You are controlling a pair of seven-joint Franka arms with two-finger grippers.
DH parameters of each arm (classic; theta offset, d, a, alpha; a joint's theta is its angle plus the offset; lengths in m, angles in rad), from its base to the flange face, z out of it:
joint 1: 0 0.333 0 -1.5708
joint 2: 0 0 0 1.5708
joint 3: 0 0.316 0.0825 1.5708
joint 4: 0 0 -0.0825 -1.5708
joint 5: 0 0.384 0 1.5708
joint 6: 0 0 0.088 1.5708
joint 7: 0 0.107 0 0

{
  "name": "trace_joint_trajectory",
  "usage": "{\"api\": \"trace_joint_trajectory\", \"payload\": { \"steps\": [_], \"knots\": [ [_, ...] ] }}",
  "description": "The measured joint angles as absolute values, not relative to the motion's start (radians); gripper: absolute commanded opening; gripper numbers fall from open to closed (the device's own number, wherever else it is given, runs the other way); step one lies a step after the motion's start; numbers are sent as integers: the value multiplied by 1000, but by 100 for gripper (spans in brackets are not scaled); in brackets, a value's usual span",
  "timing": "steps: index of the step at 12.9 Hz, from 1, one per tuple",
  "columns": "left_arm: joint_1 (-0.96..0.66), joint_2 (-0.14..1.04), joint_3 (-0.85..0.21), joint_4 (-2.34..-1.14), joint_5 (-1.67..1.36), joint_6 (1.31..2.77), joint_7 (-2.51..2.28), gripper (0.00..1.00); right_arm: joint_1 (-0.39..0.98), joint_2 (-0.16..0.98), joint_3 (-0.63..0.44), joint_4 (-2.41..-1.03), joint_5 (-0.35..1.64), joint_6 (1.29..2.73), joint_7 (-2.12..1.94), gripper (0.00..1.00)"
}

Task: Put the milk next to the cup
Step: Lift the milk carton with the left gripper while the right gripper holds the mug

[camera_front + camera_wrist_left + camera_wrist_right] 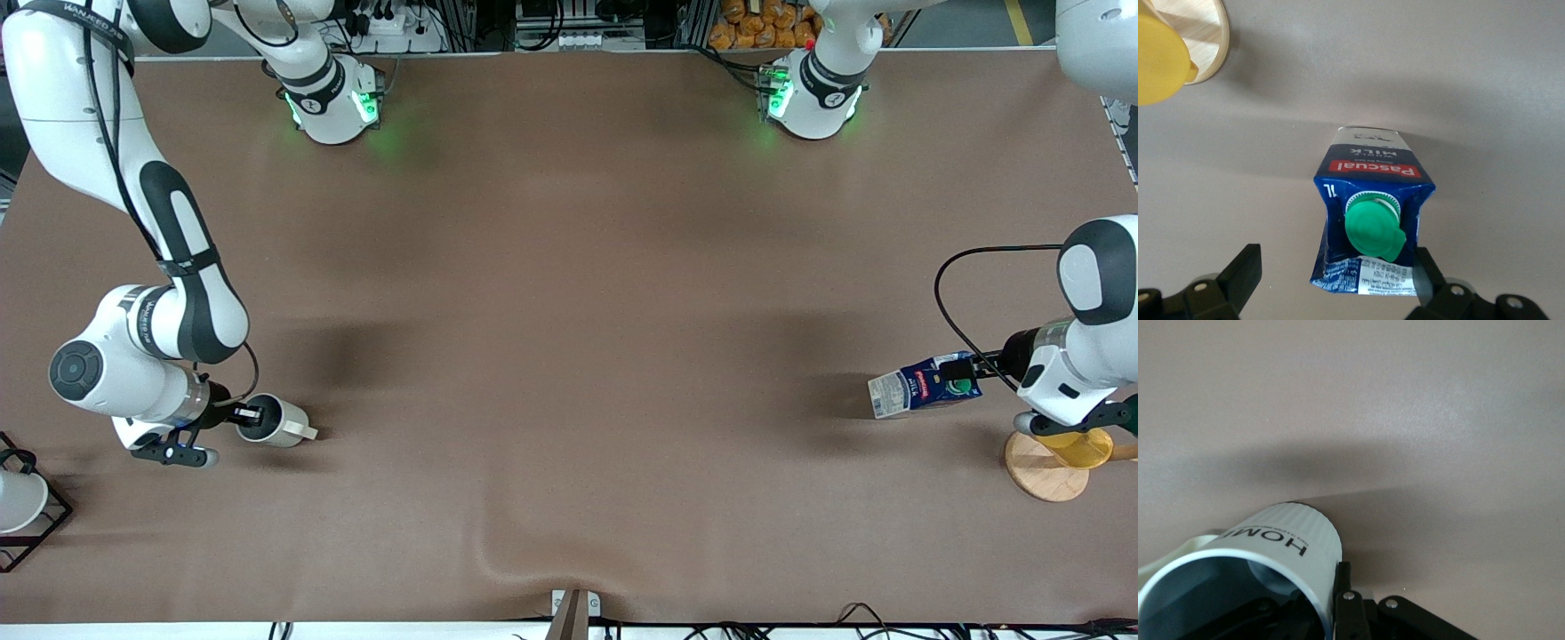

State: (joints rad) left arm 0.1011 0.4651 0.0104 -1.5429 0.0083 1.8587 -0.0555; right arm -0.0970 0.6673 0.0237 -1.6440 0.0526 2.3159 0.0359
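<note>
The milk (925,385), a dark-blue carton with a green cap and red label, stands upright near the left arm's end of the table, its whitish base down on the table. My left gripper (965,373) is open around its gabled top. In the left wrist view one finger (1431,283) touches the milk (1368,220) and the other stands well apart. The cup (274,421), a pale grey-white mug, is upright near the right arm's end. My right gripper (250,414) is shut on its rim, one finger inside and one (1342,587) outside the cup's wall (1281,543).
A yellow cup (1074,447) on a round wooden stand (1042,471) sits just under the left arm's wrist, beside the milk. A white cup (18,500) in a black wire rack (44,524) stands at the right arm's end, nearer the front camera than the mug. The brown cloth has a ridge (498,560) near the front edge.
</note>
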Motion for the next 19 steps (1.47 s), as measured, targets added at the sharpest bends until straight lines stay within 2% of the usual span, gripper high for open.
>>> {"api": "trace_joint_trajectory", "payload": {
  "steps": [6, 14, 18, 19],
  "knots": [
    [102, 461, 10, -1541, -36, 1860, -56, 100, -99, 535, 21, -1618, 53, 2152, 30, 0],
    [96, 496, 10, -1557, -36, 1879, -55, 100, -116, 496, 20, -1602, 82, 2137, -248, 0],
    [92, 520, 10, -1558, -17, 1901, -52, 96, -114, 496, 25, -1600, 85, 2115, -285, 0],
    [92, 523, 10, -1558, -17, 1910, -52, 85, -114, 496, 25, -1599, 85, 2103, -286, 0]
  ]
}}
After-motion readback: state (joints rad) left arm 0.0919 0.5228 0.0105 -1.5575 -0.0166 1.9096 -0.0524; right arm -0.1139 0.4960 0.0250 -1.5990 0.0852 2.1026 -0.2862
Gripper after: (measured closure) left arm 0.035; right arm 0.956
